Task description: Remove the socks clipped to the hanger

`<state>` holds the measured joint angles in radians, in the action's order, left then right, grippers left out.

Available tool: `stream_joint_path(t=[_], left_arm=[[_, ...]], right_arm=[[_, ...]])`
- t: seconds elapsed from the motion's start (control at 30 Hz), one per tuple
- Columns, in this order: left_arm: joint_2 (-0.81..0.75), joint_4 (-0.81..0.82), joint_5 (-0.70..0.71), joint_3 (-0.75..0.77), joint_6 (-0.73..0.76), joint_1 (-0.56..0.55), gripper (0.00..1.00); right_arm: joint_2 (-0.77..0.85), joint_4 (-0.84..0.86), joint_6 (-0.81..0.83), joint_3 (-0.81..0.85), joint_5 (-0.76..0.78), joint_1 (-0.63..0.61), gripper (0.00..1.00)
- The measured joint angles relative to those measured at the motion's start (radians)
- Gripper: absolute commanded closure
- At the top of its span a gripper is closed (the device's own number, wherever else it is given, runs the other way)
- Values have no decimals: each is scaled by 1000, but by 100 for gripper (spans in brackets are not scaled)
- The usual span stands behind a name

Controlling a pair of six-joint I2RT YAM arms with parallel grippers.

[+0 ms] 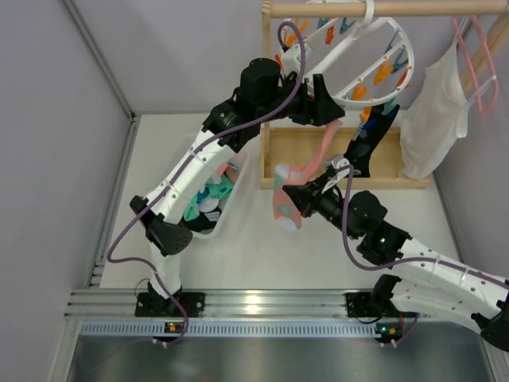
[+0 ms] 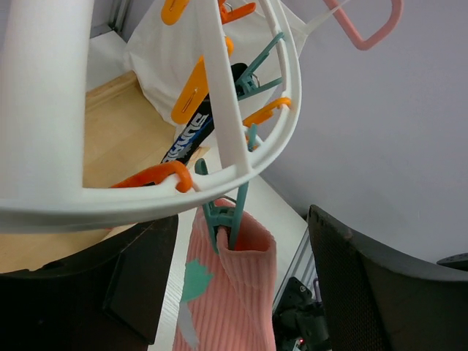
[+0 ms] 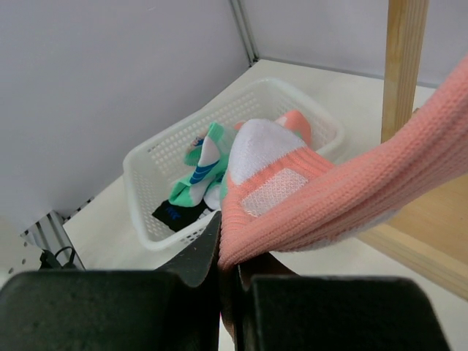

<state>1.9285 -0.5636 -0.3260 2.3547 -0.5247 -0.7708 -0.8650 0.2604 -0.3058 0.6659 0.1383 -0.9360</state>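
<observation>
I see a white basket [image 3: 142, 197] with little holes. It sits on the pale table [image 1: 238, 263], near the grey wall [image 1: 56, 159]. Just beside it stands a wooden frame [image 1: 302, 151] with a round wooden bar [image 1: 413, 8] on top. A white cloth [image 1: 433, 119] hangs from a thin pink hanger [image 1: 469, 60] up by that bar. A shiny metal rail [image 1: 262, 302] runs along the near edge of the table.

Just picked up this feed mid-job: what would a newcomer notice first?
A pink sock is stretched from a teal clip on the white drying ring, top centre, down to the right gripper, shut on its lower end. The open left gripper flanks that clip; a white basket at left holds other socks.
</observation>
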Motion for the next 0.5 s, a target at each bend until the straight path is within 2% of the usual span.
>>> stream_joint_path(t=[0.5], left_arm=[[48,95,-35,-23,-90,1,37]], right_arm=[[13,0,11,0,-46,1,100]])
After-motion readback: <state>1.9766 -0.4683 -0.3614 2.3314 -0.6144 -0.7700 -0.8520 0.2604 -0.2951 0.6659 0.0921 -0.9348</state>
